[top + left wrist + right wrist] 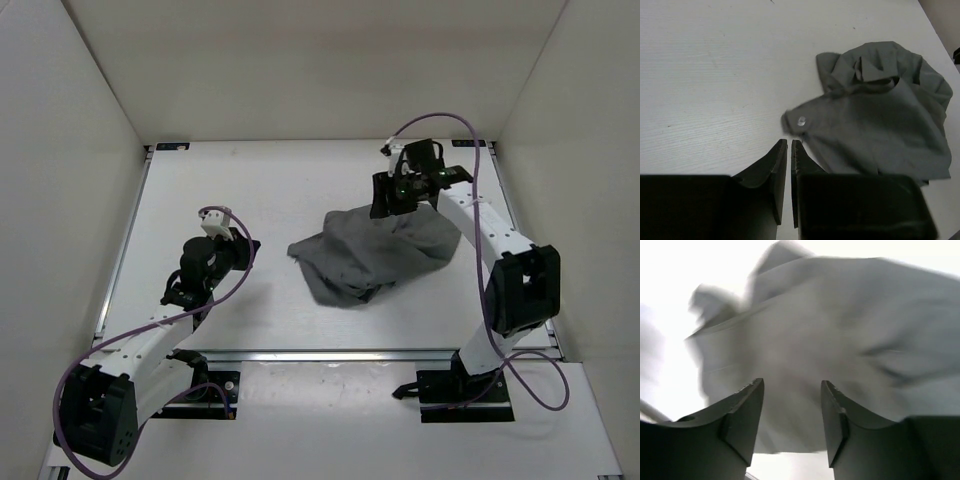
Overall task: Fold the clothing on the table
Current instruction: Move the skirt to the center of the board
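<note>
clothing [375, 255] is a crumpled dark grey heap on the table [250, 180], right of centre, on the right arm's side. not flat: folds are piled at the far end, and a flatter flap runs toward the left and the near edge. the corner pointing left carries a small pale stud [801, 120].

right gripper [388, 208] sits over the far edge of the heap, pointing down at it. its fingers [747, 410] are spread with a clear gap, and grey fabric shows behind the gap. nothing clamped that i can see. that wrist view is blurred, so can't tell if the tips touch the cloth.

left gripper [248, 250] is left of the heap, apart from it, well above bare table. its fingers [777, 165] are almost pressed together, with only a thin slit between them and nothing in it. tips point toward the stud corner, near it but not touching.

purple cable [470, 130] loops off each arm. white walls [60, 120] stand on three sides of the table.
</note>
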### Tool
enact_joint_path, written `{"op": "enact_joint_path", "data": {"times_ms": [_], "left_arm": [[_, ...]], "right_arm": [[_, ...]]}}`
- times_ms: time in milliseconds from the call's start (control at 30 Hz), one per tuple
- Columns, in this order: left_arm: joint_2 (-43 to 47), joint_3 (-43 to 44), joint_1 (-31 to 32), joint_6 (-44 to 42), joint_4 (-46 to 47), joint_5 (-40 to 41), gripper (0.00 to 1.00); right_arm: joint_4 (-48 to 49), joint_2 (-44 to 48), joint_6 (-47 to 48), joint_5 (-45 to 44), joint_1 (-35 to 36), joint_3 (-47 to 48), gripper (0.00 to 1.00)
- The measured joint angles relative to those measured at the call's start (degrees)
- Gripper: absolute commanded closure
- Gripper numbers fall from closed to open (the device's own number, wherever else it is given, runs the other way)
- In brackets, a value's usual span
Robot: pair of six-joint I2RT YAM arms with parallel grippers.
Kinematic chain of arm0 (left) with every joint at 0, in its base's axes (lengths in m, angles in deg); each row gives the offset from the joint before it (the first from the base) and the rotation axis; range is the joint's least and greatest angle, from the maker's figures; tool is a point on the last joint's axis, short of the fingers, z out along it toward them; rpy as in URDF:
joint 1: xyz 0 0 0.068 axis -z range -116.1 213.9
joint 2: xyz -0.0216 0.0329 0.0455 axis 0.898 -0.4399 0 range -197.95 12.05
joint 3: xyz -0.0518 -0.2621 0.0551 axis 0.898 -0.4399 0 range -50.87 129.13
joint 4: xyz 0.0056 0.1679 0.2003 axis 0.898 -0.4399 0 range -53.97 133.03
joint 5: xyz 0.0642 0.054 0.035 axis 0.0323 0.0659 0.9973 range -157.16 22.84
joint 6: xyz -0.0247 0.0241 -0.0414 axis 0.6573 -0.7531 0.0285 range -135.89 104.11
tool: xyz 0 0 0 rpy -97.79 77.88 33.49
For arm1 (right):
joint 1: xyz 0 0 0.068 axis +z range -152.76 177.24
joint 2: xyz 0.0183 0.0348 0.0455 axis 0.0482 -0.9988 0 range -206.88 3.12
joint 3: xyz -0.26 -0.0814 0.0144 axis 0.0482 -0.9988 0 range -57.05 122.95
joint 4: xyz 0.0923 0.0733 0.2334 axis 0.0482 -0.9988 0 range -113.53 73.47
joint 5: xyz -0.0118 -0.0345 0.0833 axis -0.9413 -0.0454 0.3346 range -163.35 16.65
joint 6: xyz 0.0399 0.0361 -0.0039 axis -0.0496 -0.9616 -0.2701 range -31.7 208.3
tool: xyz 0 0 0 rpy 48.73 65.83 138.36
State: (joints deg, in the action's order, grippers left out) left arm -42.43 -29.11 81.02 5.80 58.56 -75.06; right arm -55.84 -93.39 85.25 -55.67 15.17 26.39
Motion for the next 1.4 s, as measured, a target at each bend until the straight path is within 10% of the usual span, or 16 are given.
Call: {"op": "enact_joint_path", "data": {"times_ms": [300, 633, 900, 1400], "left_arm": [[-0.04, 0.0, 1.01, 0.87, -0.07, 0.0, 0.79], [-0.09, 0.0, 1.95, 3.67, -5.14, 1.77, 0.83], [-4.76, -0.22, 3.5, 10.36, -6.16, 2.36, 0.57], [-19.74, -3.58, 5.42, 27.08, 1.36, -1.29, 0.41]], "right_arm": [[6.16, -1.51, 1.36, 9.11, -11.72, 0.37, 0.5], [5.07, -19.56, 7.17, 23.32, -1.81, 6.6, 0.43], [4.55, -25.59, 8.83, 29.38, 2.78, 11.54, 0.41], [5.9, -27.28, 7.69, 29.31, 3.69, 11.5, 0.4]]}}
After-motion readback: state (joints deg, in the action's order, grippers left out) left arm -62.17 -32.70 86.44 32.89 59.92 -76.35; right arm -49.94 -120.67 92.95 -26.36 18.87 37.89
